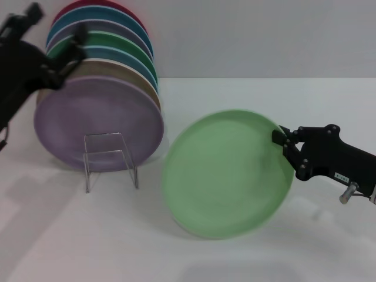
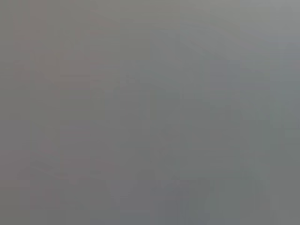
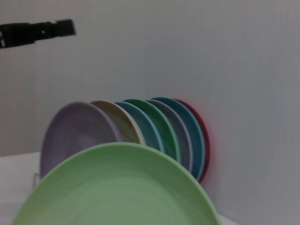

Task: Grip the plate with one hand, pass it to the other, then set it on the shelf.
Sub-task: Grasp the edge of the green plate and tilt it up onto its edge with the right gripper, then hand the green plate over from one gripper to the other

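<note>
mint-green plate [image 1: 228,174] tilted up near the table's [image 1: 329,247] right front, right gripper [image 1: 286,143] clamped on its right rim. grip step looks done, handover not yet made. next: carry it toward the left gripper [image 1: 56,50] (jaw state unclear), raised at the back left before the leaning plate stack [image 1: 103,94]. wire shelf [image 1: 110,157] stands before the lavender plate [image 1: 97,123].

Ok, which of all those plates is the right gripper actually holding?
The pale mint-green plate, off the rack, tilted, pinched at its rim by the right gripper. The rest lean stacked against the wall behind the lavender plate.
</note>
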